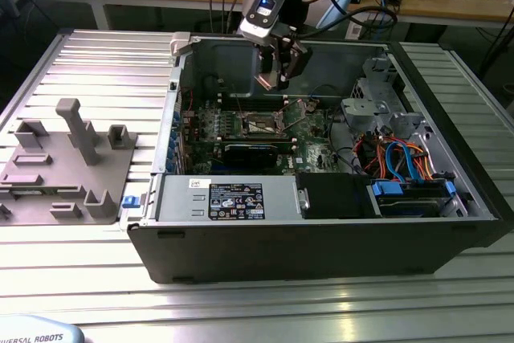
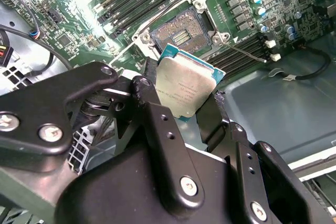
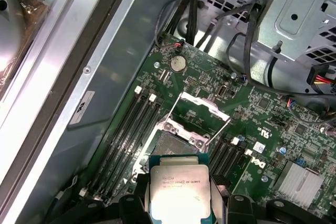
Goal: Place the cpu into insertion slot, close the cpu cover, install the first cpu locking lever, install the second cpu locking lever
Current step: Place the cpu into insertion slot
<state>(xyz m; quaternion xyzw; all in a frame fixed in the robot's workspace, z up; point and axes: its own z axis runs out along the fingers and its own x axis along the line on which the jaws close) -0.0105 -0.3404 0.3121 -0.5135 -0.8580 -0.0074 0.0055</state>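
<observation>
Silvery-grey cpu [image 2: 186, 80] is pinched by its edges in the claw [image 2: 182, 100], one black finger [image 2: 157, 119] on each side of it, so the claw is clamped shut on the chip. It's held metal lid towards the cameras, and in both wrist views you can see the green rim of the chip [image 3: 178, 192] poking out past the lid. It hangs in the air over the green motherboard [image 3: 262, 145], apart from it, with the socket [image 3: 176, 142] just past its far edge in the first wrist view. The socket [image 2: 178, 35] is bare, contact field showing, not yet filled. The cover [image 3: 202, 104] is flipped up off the socket, and two thin wire levers [image 3: 220, 129] are swung free beside it. Black RAM slots [image 3: 131, 129] run along both sides of the socket. In the exterior view the claw [image 1: 277, 78] hangs inside the open case [image 1: 321, 247], above the middle of the board, fairly near the back wall. The case sits on a ribbed aluminium bench [image 1: 80, 279], with a grey parts fixture [image 1: 64, 158] lying on the bench off to the exterior view's left, well apart from the arm.
</observation>
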